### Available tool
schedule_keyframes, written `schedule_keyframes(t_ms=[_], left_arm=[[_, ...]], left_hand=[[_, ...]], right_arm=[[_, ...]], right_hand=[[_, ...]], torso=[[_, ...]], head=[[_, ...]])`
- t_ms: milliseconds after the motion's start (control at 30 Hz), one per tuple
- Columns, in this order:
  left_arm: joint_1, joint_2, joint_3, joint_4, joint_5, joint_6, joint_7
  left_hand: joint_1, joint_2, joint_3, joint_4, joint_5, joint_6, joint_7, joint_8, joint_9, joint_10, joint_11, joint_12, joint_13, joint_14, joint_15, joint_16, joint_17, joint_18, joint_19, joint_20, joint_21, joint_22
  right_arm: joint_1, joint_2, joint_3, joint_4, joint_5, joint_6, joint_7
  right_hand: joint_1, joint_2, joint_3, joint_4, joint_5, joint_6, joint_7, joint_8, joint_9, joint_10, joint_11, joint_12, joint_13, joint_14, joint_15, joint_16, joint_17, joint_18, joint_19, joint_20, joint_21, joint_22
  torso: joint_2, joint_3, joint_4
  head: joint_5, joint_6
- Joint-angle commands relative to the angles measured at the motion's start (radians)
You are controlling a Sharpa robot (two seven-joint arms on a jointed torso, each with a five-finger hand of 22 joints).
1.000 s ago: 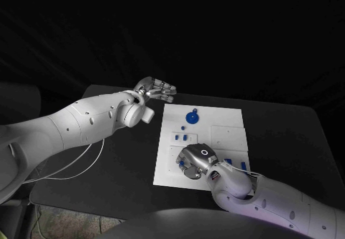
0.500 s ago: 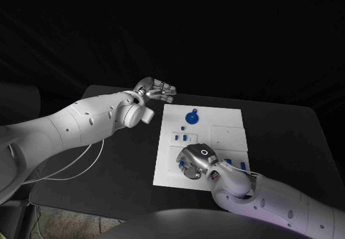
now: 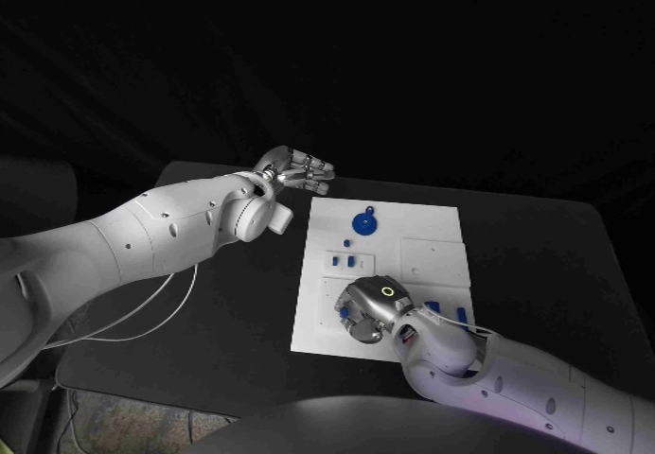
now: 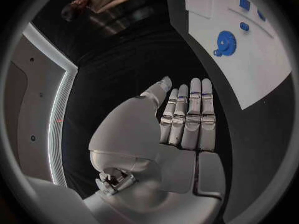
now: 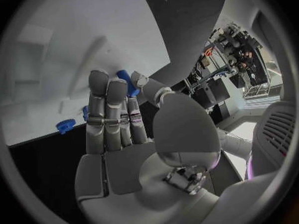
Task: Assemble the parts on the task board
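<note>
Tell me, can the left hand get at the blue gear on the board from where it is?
Probably yes. The left hand hovers off the board's far left corner holding nothing, and the blue gear lies uncovered close by, with bare white plate between them.

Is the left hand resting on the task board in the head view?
No. The left hand hangs beyond the far left corner of the task board, over the black table, holding nothing.

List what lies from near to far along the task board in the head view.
Right robot hand at the near end → small blue parts mid-board → blue gear near the far end → left robot hand beyond the board's far left corner.
</note>
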State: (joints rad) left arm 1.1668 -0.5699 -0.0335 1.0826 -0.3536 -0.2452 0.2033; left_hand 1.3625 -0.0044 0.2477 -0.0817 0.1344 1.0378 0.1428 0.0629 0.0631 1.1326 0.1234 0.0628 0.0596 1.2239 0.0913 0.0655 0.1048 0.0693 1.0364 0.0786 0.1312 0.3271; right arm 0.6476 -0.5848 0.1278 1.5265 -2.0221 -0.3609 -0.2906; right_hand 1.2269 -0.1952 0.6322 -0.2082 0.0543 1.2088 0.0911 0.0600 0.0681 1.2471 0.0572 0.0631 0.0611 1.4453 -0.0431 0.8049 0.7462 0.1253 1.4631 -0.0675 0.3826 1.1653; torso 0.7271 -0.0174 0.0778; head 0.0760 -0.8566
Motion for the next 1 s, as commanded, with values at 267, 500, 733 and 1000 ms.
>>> schedule_keyframes(t_ms=[267,500,733,1000], left_arm=[[0.000,0.001,0.001,0.001,0.001,0.013,0.002],[0.000,0.000,0.001,0.000,0.001,0.013,0.001],[0.000,-0.002,0.001,-0.003,0.001,0.013,0.002],[0.000,-0.010,0.000,-0.010,0.001,0.012,0.000]], left_hand=[[-0.006,0.001,-0.004,0.000,-0.003,0.002,-0.001,0.000,0.000,-0.005,0.000,-0.004,-0.001,-0.006,0.003,-0.004,0.000,-0.007,-0.007,-0.002,0.006,0.001],[-0.006,0.001,-0.004,0.002,-0.003,0.000,0.000,0.000,0.000,-0.006,0.000,-0.004,-0.001,-0.007,0.004,-0.004,0.000,-0.007,-0.008,-0.002,0.006,0.001],[-0.006,0.001,-0.004,0.002,-0.003,0.000,0.000,0.000,0.000,-0.006,0.000,-0.004,-0.001,-0.007,0.004,-0.004,0.000,-0.007,-0.008,-0.002,0.006,0.001],[-0.006,0.001,-0.004,0.002,-0.003,0.002,-0.001,0.001,0.001,-0.004,0.000,-0.004,-0.001,-0.005,0.003,-0.003,0.000,-0.006,-0.007,-0.002,0.007,0.001]], right_arm=[[-0.001,-0.003,-0.001,0.005,0.019,-0.037,0.013],[-0.001,-0.006,-0.001,0.009,0.032,-0.116,0.011],[0.002,-0.032,0.002,0.040,0.101,-0.174,0.022],[0.011,-0.100,0.094,0.105,0.320,-0.064,0.059]], right_hand=[[0.001,-0.038,-0.020,-0.003,-0.006,-0.058,0.003,0.000,-0.004,-0.090,0.021,-0.004,-0.002,-0.004,0.016,-0.002,-0.010,0.016,0.041,0.013,-0.042,-0.023],[0.027,-0.052,-0.078,0.002,-0.006,-0.112,-0.003,0.003,-0.003,-0.151,0.036,-0.003,-0.001,-0.007,0.022,-0.017,-0.022,0.032,0.041,0.021,-0.081,-0.055],[0.039,-0.055,-0.173,0.031,-0.007,-0.145,-0.003,0.005,-0.003,-0.163,0.038,-0.002,-0.001,-0.014,0.027,-0.025,-0.031,0.036,0.042,0.027,-0.101,-0.084],[0.027,-0.056,-0.511,0.245,-0.004,-0.288,0.024,0.007,-0.001,-0.185,0.041,0.012,0.000,-0.020,0.033,-0.021,-0.033,0.041,0.039,0.034,-0.113,-0.105]], torso=[[0.000,-0.0004,0.0000],[0.000,0.0000,0.0000],[-0.001,0.0019,0.0009],[-0.002,-0.0004,-0.0009]], head=[[-0.003,0.000],[-0.004,0.001],[-0.009,0.008],[-0.018,0.019]])
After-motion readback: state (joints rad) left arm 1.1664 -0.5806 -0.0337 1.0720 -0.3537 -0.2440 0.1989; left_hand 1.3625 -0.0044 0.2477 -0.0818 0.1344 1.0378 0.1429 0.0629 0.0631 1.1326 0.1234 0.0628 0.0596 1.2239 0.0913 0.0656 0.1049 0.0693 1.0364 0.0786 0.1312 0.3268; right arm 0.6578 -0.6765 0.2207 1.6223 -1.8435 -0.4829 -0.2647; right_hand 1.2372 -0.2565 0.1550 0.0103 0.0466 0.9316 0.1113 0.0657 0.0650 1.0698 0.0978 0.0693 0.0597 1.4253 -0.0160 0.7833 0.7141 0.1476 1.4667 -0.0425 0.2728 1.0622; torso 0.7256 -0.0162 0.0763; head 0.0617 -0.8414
